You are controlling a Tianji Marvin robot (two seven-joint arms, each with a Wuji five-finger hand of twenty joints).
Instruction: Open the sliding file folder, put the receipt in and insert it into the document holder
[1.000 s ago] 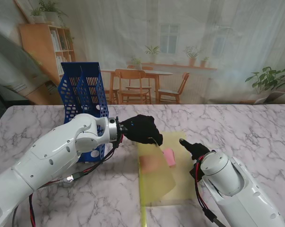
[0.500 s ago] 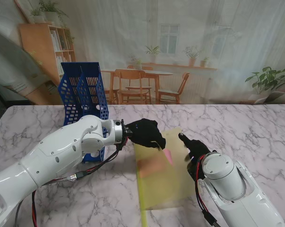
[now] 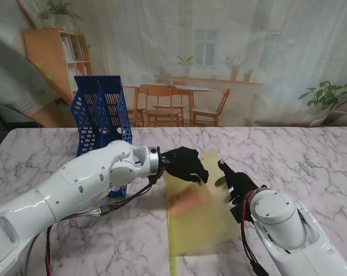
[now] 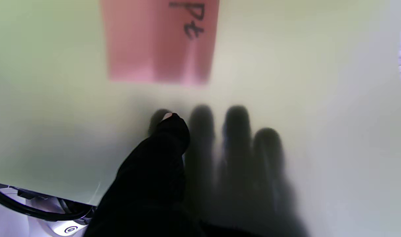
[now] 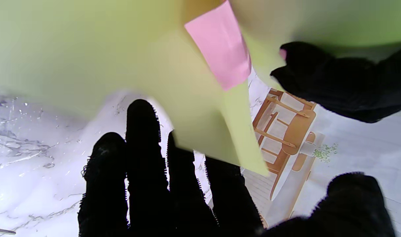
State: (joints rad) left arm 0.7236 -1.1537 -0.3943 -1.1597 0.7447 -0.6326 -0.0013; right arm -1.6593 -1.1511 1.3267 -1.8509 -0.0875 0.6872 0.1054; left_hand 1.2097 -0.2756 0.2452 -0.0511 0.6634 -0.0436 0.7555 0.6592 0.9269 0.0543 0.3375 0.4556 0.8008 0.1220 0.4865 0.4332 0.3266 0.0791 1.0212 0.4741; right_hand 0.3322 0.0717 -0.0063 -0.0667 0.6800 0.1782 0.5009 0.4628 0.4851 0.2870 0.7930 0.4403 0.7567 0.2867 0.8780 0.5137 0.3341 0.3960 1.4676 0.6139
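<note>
The translucent yellow-green file folder [image 3: 199, 221] lies in the middle of the table with its far end raised. My left hand [image 3: 186, 164] is shut on that far edge: in the left wrist view the thumb [image 4: 161, 154] presses one face of the folder [image 4: 302, 65] and the other fingers show as shadows through it. The pink receipt [image 3: 186, 201] sits inside, also visible as the receipt [image 4: 159, 39] and the receipt [image 5: 222, 42]. My right hand [image 3: 233, 181] is open at the folder's right edge, fingers [image 5: 143, 171] spread beside the folder [image 5: 88, 49]. The blue document holder [image 3: 101, 123] stands at the far left.
The marble table [image 3: 311, 155] stretches to the right and far side. A backdrop picture of a room rises behind the table's far edge. My left forearm [image 3: 87, 178] lies just in front of the document holder.
My left hand has moved right and down. The receipt shows dimmer through the sheet. My right hand rose slightly.
</note>
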